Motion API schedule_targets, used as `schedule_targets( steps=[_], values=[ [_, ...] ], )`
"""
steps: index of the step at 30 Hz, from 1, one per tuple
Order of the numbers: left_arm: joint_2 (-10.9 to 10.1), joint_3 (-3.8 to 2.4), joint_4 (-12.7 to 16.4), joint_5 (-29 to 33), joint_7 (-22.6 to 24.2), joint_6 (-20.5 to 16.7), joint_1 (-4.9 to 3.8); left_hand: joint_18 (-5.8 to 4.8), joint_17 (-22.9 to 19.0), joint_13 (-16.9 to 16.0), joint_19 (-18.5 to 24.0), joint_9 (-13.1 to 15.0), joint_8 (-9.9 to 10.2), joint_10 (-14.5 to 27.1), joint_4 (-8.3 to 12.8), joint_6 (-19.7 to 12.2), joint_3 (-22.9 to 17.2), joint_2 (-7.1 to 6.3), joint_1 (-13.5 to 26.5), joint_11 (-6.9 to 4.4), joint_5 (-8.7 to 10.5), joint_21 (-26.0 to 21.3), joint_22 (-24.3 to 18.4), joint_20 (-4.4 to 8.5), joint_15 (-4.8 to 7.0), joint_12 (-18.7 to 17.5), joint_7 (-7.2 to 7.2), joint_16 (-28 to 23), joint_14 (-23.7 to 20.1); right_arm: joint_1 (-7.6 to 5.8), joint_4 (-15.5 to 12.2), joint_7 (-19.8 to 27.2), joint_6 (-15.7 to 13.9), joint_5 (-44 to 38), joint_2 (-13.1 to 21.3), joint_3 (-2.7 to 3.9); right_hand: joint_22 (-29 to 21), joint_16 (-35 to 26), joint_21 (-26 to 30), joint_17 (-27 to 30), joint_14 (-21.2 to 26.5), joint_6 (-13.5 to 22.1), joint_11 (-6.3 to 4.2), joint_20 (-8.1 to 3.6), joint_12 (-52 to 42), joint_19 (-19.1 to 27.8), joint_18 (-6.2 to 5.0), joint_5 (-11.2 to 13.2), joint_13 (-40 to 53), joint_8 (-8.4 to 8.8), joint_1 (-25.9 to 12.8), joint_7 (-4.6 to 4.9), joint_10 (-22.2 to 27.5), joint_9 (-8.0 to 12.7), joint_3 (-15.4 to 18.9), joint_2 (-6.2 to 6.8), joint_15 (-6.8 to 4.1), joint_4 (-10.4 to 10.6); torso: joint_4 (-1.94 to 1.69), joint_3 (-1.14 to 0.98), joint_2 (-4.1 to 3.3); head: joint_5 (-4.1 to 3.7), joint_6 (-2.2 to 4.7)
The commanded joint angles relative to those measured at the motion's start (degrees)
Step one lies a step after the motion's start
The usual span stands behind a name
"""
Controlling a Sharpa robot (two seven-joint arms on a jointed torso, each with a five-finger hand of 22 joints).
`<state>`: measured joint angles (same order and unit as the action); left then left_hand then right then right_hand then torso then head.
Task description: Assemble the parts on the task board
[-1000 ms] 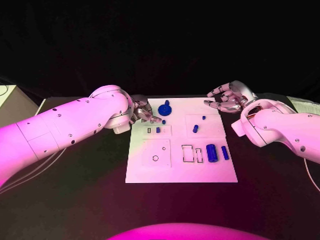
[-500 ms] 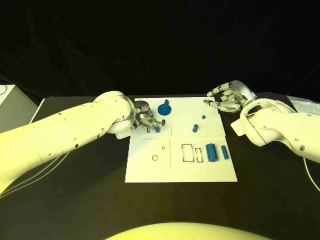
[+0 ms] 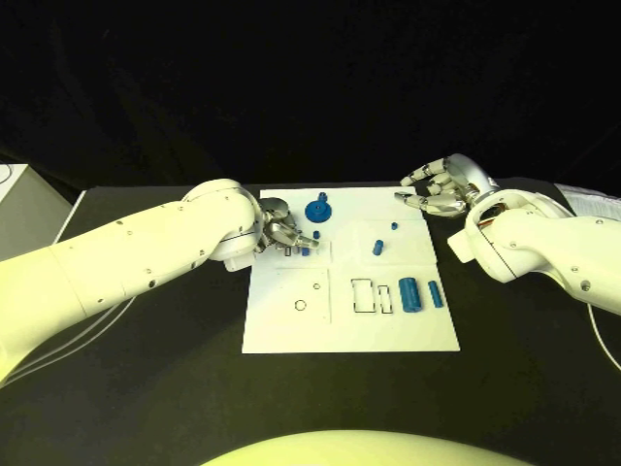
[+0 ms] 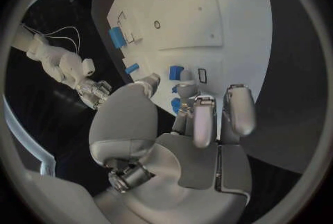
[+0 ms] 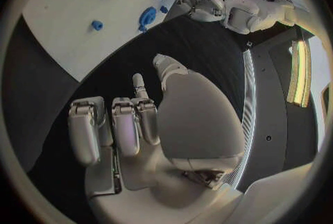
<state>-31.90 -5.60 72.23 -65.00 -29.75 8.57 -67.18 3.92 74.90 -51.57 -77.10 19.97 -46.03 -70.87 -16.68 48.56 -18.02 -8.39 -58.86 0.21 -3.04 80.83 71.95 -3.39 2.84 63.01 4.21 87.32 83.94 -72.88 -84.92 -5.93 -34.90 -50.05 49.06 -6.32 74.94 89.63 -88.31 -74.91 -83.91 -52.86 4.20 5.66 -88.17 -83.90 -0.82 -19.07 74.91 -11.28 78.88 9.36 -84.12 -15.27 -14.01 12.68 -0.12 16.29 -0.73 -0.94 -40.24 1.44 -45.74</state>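
The white task board lies mid-table. My left hand hovers over its far left part, and holds nothing. Just past the fingertips a blue block stands beside an empty slot. A blue gear-shaped part sits at the far edge. A short blue piece, a blue cylinder and a blue bar lie to the right. My right hand hangs off the far right corner, fingers apart, holding nothing.
Outlined rectangular slots and a round hole mark the board's near half. A tiny blue peg stands near the right edge. A white box stands at the table's far left. Black tabletop surrounds the board.
My left hand has edged a little further over the board towards the blue block. The right hand has not moved.
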Motion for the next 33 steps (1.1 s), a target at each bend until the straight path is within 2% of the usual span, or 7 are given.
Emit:
schedule_targets(
  steps=[1,7,17,24,30,33],
  values=[
    [0.32,-0.01,-0.10,-0.23,0.49,0.43,0.02,0.34,10.66,-0.02,-0.27,0.03,-0.22,-0.33,-0.15,0.60,0.36,0.14,0.45,-0.07,0.13,0.26,0.04,0.08,0.25,0.26,-0.04,0.27,4.64,0.03,-0.04,0.24,0.73,-0.57,-0.06,0.01,13.94,-0.16,0.22,-13.90,-5.78,0.59,0.37,0.40,0.33,-5.32,0.35,0.02,13.17,-0.31,-0.38,0.00,-3.74,0.06,0.04,-0.07,0.37,0.15,-0.05,0.01,0.01,0.10,-0.04],
    [0.97,0.02,-0.70,-0.17,0.48,0.62,0.03,0.33,10.72,0.00,-0.31,0.07,-0.32,-0.40,0.03,0.67,0.33,0.46,-0.29,-0.18,0.13,0.28,0.09,0.15,0.35,0.36,-0.14,0.31,4.66,0.05,0.00,0.26,0.77,-0.57,-0.17,0.01,13.94,-0.16,0.22,-13.90,-5.78,0.59,0.37,0.40,0.33,-5.32,0.35,0.02,13.17,-0.31,-0.38,0.00,-3.74,0.06,0.04,-0.07,0.37,0.15,0.00,-0.02,0.01,0.22,-0.08],
    [1.68,0.69,-1.63,-0.08,0.39,1.45,0.05,0.28,11.17,-0.36,-0.46,0.16,-0.55,-0.75,0.08,0.85,0.14,0.72,-2.09,-0.34,0.12,0.38,0.33,0.28,0.49,0.83,-0.31,0.57,4.82,0.06,-0.03,0.25,0.78,-0.57,-0.18,0.01,13.94,-0.16,0.22,-13.90,-5.78,0.59,0.37,0.40,0.33,-5.32,0.35,0.02,13.17,-0.31,-0.38,0.00,-3.74,0.06,0.04,-0.07,0.37,0.15,0.01,-0.03,-0.02,0.23,-0.27],
    [1.93,0.92,-1.92,-0.16,0.31,1.59,0.06,0.25,11.33,-0.53,-0.58,0.19,-0.65,-0.94,0.08,0.94,-0.08,0.95,-2.77,-0.41,0.12,0.45,0.49,0.33,0.55,1.07,-0.38,0.66,4.87,0.06,-0.08,0.24,0.75,-0.57,-0.13,0.01,13.94,-0.16,0.22,-13.90,-5.78,0.59,0.37,0.40,0.33,-5.32,0.35,0.02,13.17,-0.31,-0.38,0.00,-3.74,0.06,0.04,-0.07,0.37,0.15,-0.01,-0.02,0.01,0.16,-0.43],
    [2.00,0.96,-1.93,-0.21,0.24,1.17,0.06,0.23,11.38,-0.39,-0.66,0.16,-0.69,-1.01,0.12,0.88,-1.52,2.11,-4.63,-0.52,0.12,0.50,0.62,0.44,0.67,1.22,-0.48,0.71,4.90,0.06,-0.05,0.25,0.77,-0.57,-0.16,0.01,13.94,-0.16,0.22,-13.90,-5.78,0.59,0.37,0.40,0.33,-5.32,0.35,0.02,13.17,-0.31,-0.38,0.00,-3.74,0.06,0.04,-0.07,0.37,0.15,-0.03,-0.02,0.04,0.14,-0.56],
    [1.99,0.96,-1.86,-0.03,0.23,0.62,0.07,0.22,11.37,-0.16,-0.68,0.09,-0.61,-0.89,0.29,0.67,-3.77,2.84,-6.89,-0.65,0.10,0.50,0.67,0.52,0.80,1.22,-0.62,0.71,4.90,0.06,-0.02,0.26,0.79,-0.57,-0.18,0.01,13.94,-0.16,0.22,-13.90,-5.78,0.59,0.37,0.40,0.33,-5.32,0.35,0.02,13.17,-0.31,-0.38,0.00,-3.74,0.06,0.04,-0.07,0.37,0.15,-0.04,-0.02,0.06,0.14,-0.55]
  ],
)
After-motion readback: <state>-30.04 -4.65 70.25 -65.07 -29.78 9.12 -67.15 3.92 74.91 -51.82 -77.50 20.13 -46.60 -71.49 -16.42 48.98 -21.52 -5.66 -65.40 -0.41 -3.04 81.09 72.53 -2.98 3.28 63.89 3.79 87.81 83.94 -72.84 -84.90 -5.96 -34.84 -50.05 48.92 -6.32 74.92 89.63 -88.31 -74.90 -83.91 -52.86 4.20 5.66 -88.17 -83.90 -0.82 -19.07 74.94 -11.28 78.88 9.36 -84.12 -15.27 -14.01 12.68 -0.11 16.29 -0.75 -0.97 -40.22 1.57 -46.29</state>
